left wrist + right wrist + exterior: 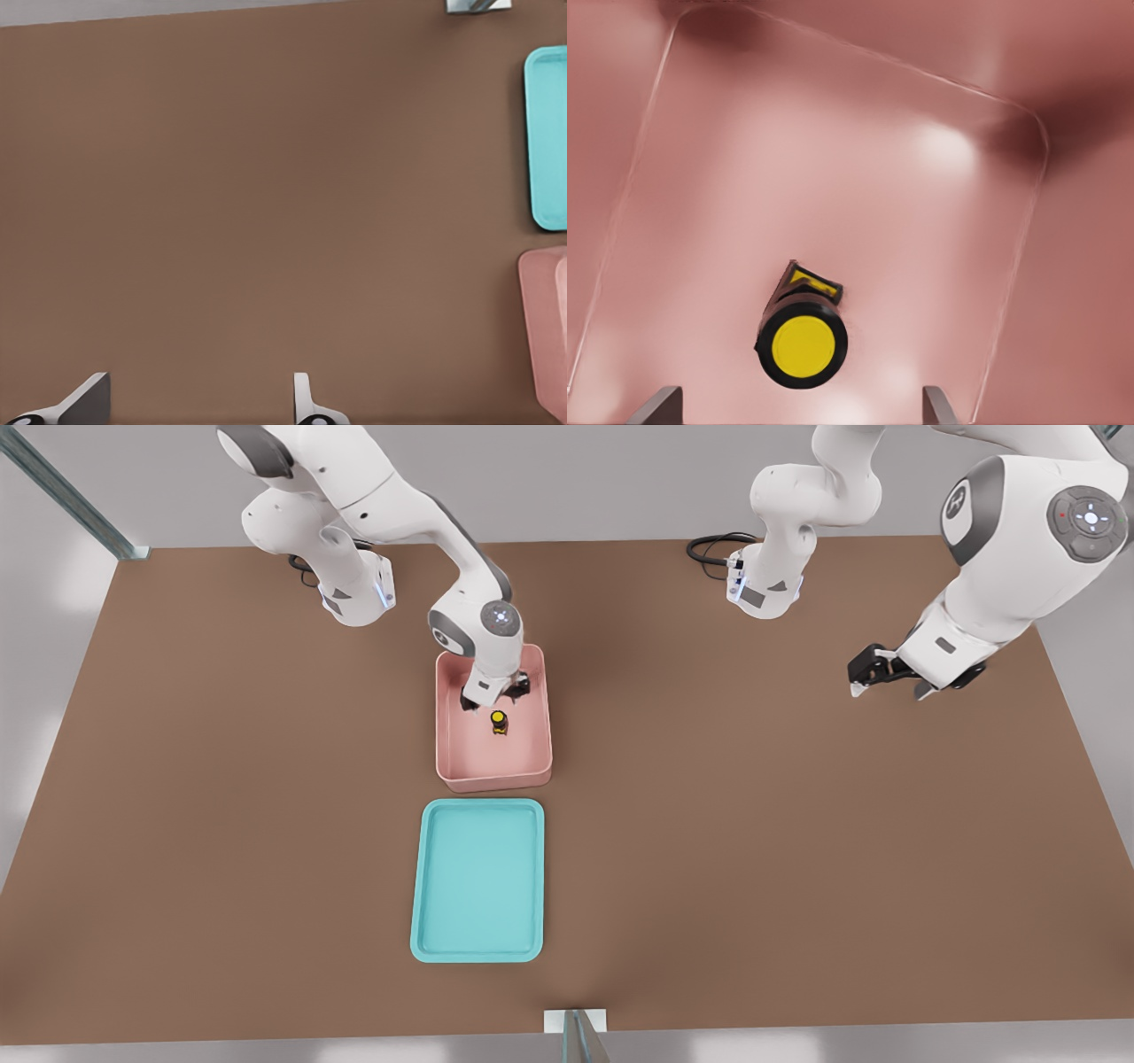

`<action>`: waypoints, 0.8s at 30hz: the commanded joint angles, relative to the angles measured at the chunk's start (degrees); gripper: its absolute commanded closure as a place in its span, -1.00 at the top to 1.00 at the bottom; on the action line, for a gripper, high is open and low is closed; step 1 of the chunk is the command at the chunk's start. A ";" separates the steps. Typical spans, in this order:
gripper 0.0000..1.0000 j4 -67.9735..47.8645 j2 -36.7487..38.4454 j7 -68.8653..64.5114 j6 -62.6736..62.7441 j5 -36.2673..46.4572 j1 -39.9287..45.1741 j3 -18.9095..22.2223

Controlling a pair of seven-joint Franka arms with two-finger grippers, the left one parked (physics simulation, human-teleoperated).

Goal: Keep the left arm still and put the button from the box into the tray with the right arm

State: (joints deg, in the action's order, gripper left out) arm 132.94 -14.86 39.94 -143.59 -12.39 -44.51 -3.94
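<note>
The button [499,722] stands upright on the floor of the pink box [493,782], its yellow cap up. My gripper [494,698] hangs inside the box, just above the button and a little toward the back wall. In the right wrist view the button [802,343] lies between the two spread fingertips [663,404] of the gripper [799,409], which is open and touching nothing; the box floor [833,177] fills the rest. The turquoise tray [478,881] lies just in front of the box with nothing in it.
The box and tray sit on a brown table [797,824]. The parked arm [1001,558] hangs over the front view's right side. A metal post [576,1036] stands at the front edge. The left wrist view catches the tray's edge [549,133] and the box's edge [542,328].
</note>
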 commanded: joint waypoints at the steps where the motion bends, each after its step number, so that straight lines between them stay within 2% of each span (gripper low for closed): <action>1: 1.00 2.41 0.27 20.44 -19.63 -0.70 -0.05 0.34; 7: 1.00 5.05 -2.10 17.28 -24.99 -1.40 0.21 1.57; 17: 1.00 5.58 -3.86 15.52 -25.34 -6.68 0.39 4.73; 24: 1.00 7.78 -4.39 15.61 -27.80 -6.85 -0.22 4.64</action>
State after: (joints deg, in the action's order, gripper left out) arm 140.63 -19.20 52.14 -169.64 -19.03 -44.70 0.71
